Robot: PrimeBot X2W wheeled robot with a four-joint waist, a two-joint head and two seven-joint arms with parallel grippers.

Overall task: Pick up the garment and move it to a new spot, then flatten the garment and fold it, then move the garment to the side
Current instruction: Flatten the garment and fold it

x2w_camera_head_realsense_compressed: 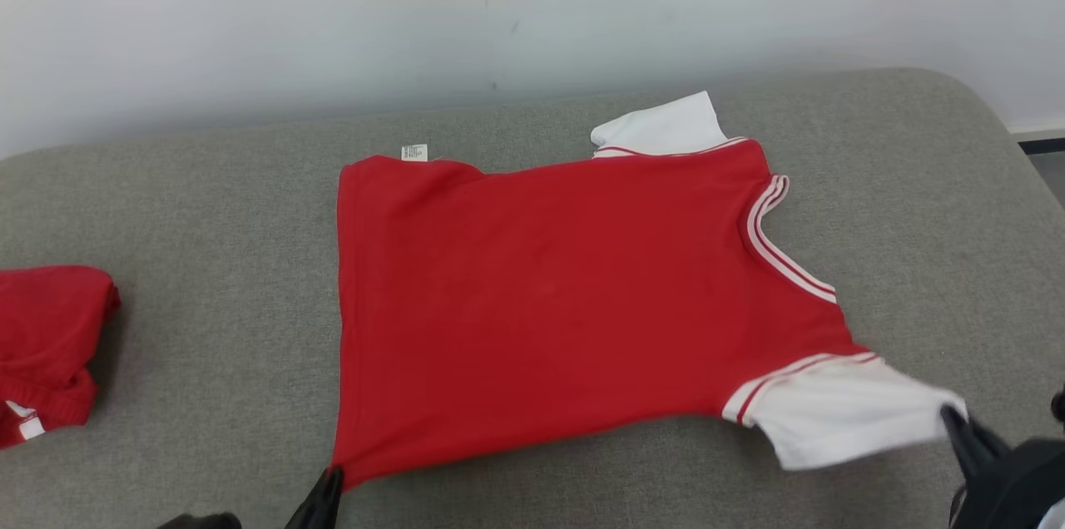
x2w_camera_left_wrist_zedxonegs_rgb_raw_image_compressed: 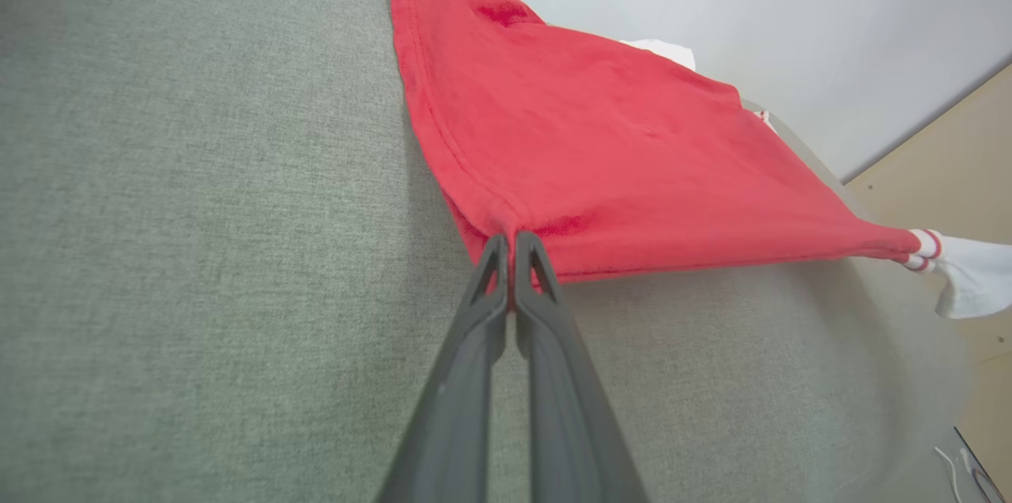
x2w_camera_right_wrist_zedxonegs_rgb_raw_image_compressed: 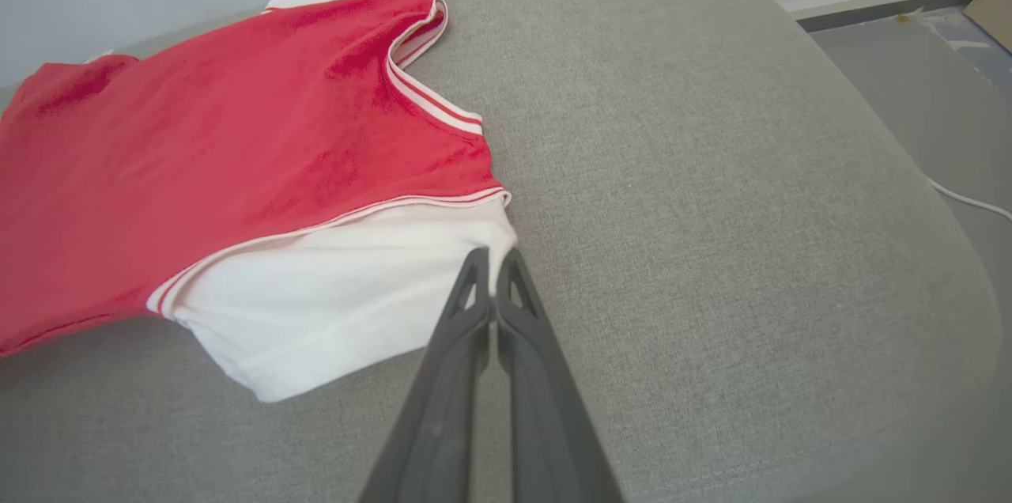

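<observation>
A red T-shirt w/ white sleeves lies spread out, mostly flat, in the middle of a grey fabric cushion that sits against a pale wall. Head view: hem to the left, striped red-and-white neckline to the right, a small white care tag poking out at the far hem corner. The far sleeve points toward the wall; the near sleeve stretches toward the lower right. The left gripper, at btm left, has its two dark fingers pressed together on the near hem corner; the wrist view shows the red cloth pinched between the tips and pulled to a point. The right gripper, at btm right, has its fingers closed on the outer corner of the near sleeve; its wrist view shows the tips together at the white edge. A second red cloth lies bunched at the cushion's left edge, well apart from the shirt.
</observation>
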